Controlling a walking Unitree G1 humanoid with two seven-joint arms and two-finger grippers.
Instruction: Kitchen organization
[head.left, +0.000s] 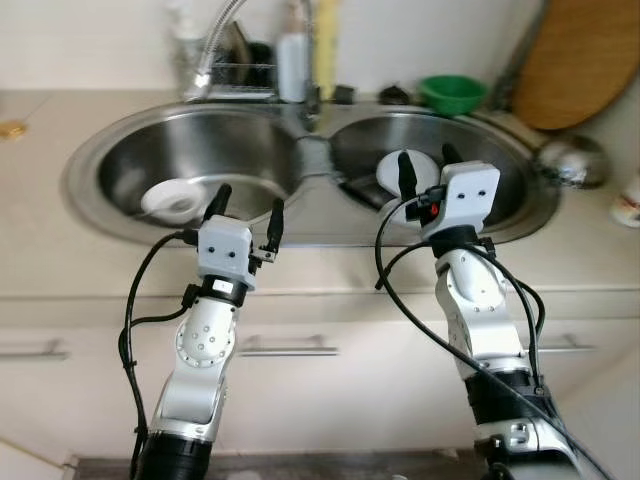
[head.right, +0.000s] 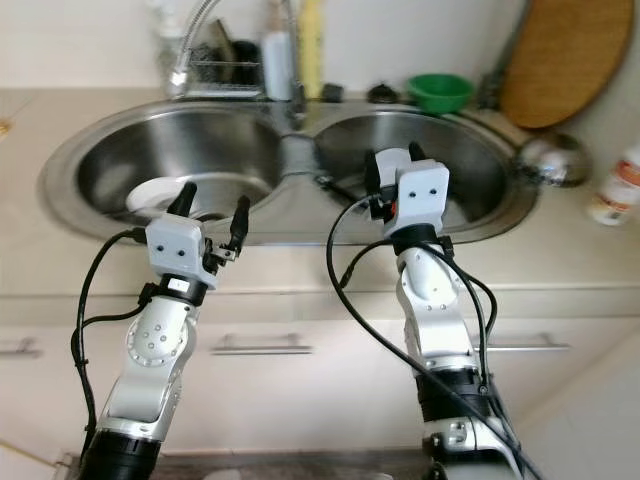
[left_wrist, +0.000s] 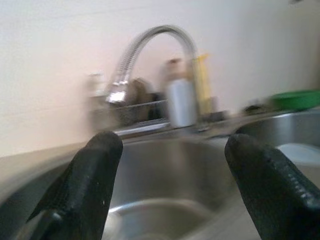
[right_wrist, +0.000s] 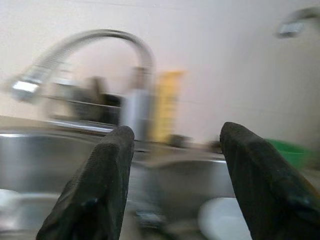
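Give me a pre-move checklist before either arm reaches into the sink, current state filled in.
1. Left gripper open and holding nothing: ok, fingers spread, raised at the front edge of the left basin.
2. Right gripper open and holding nothing: ok, fingers apart over the front of the right basin.
3. Target in left basin located: ok, white bowl lies on the basin floor ahead of the left gripper.
4. Target in right basin located: cannot tell fully, white dish is partly hidden behind the right gripper.
5. Faucet out of the reach path: ok, its spout hangs at the back of the left basin.
6. Wrist views sharp: not ok, both blurred.
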